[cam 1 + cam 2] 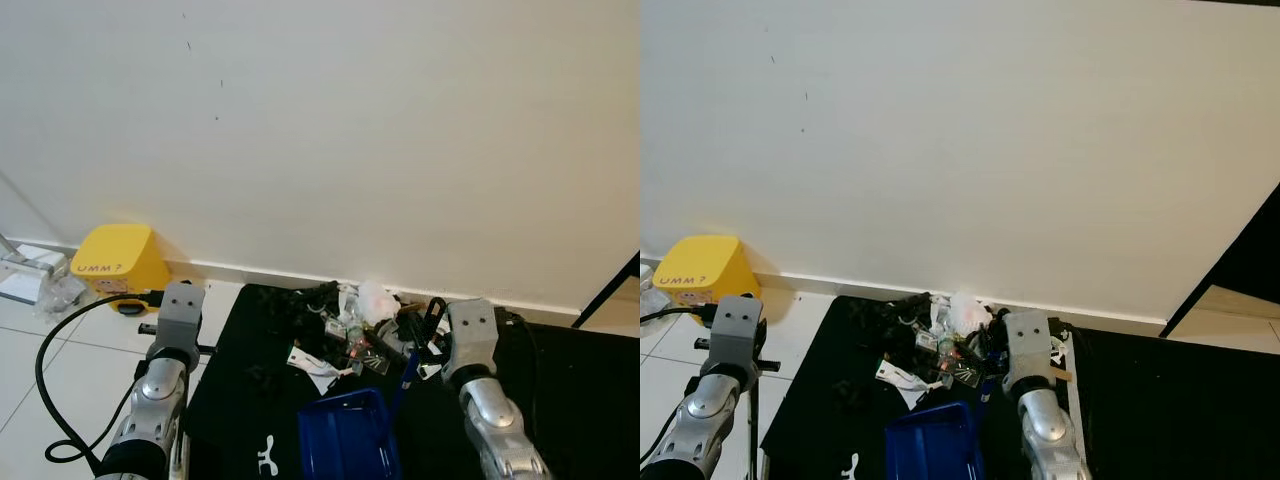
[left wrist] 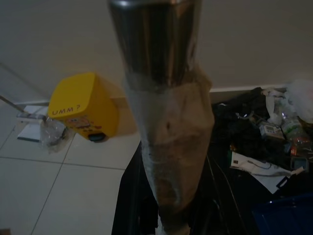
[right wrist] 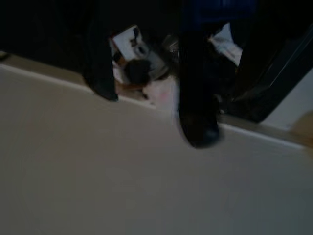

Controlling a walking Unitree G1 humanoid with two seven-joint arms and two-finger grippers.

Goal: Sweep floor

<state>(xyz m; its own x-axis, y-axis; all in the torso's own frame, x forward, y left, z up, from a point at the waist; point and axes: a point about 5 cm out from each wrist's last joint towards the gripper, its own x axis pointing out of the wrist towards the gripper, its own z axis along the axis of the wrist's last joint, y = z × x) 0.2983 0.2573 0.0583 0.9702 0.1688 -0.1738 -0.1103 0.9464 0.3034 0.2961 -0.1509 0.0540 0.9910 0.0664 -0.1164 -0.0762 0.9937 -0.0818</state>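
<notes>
Left eye view, bottom centre: a blue dustpan [image 1: 345, 440] lies on a black mat [image 1: 250, 400], its dark handle between the right hand's open fingers. Left hand [image 2: 164, 147] wraps a taped metal pole; its finger spread cannot be told. Just below centre, litter [image 1: 350, 330] heaps against the wall [image 1: 350, 130]. Middle left sits a yellow box [image 1: 115, 262].

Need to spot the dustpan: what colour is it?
Blue; the dustpan shows best in the left eye view.
</notes>
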